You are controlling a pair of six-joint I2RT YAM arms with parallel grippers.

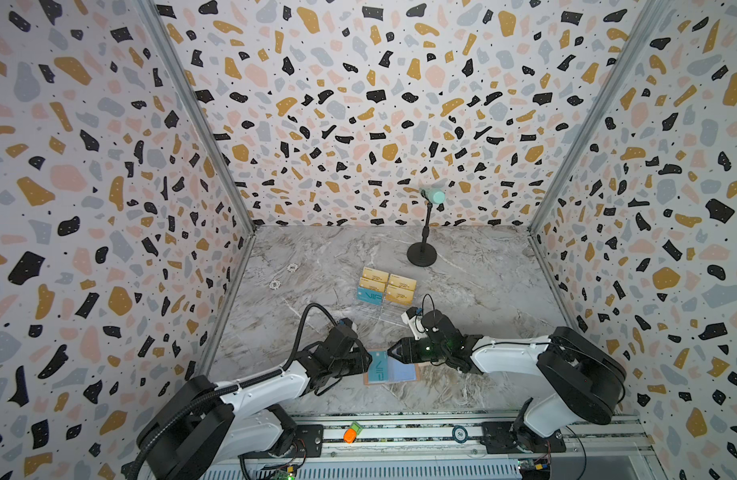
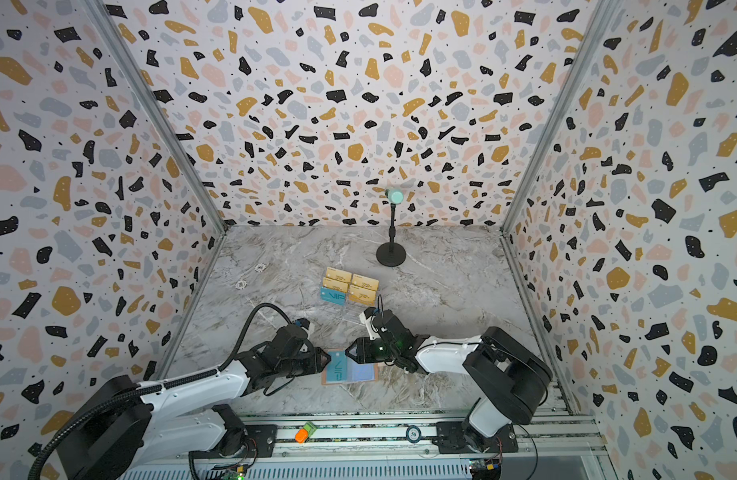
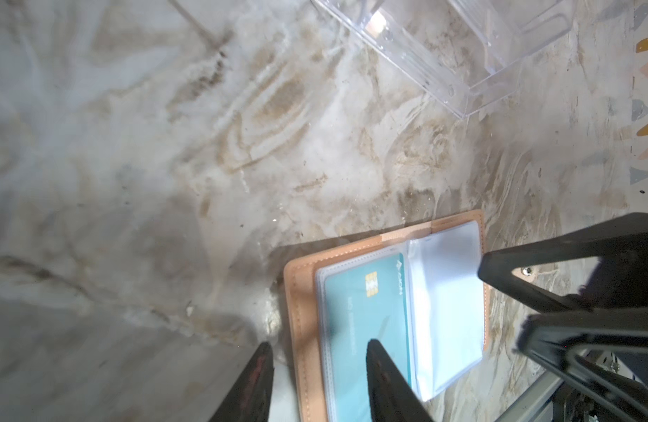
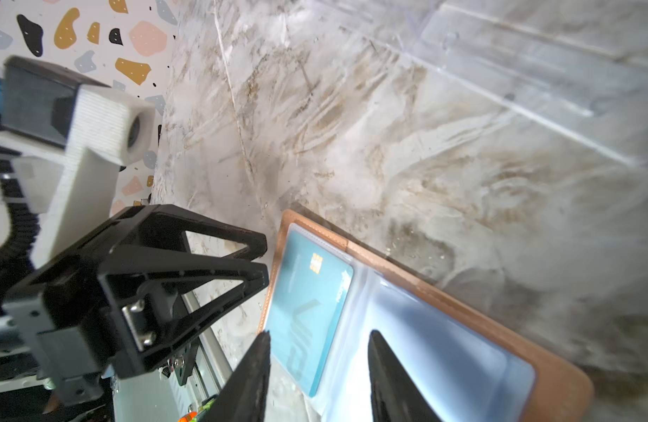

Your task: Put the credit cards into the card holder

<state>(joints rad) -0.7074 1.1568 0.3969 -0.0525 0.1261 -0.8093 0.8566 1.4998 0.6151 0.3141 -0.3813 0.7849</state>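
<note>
The salmon-pink card holder (image 1: 402, 370) (image 2: 324, 376) lies open on the marble table near the front. A teal VIP credit card (image 1: 377, 365) (image 3: 362, 303) (image 4: 307, 292) sits in its left clear sleeve; the right sleeve is empty. My left gripper (image 1: 368, 359) (image 3: 319, 345) is open, its jaws straddling the holder's left edge (image 3: 300, 310). My right gripper (image 1: 390, 352) (image 4: 320, 334) is open over the holder's middle, with nothing between its jaws. More credit cards stand in the clear rack (image 1: 383, 311): gold ones (image 1: 375, 276) and a teal one (image 1: 370, 296).
A black stand (image 1: 422, 253) with a mint head stands behind the rack. Two small rings (image 1: 292, 267) (image 1: 274, 284) lie at the left. On the front rail sit an orange-green piece (image 1: 352, 432) and a chip (image 1: 460, 434). Patterned walls close three sides.
</note>
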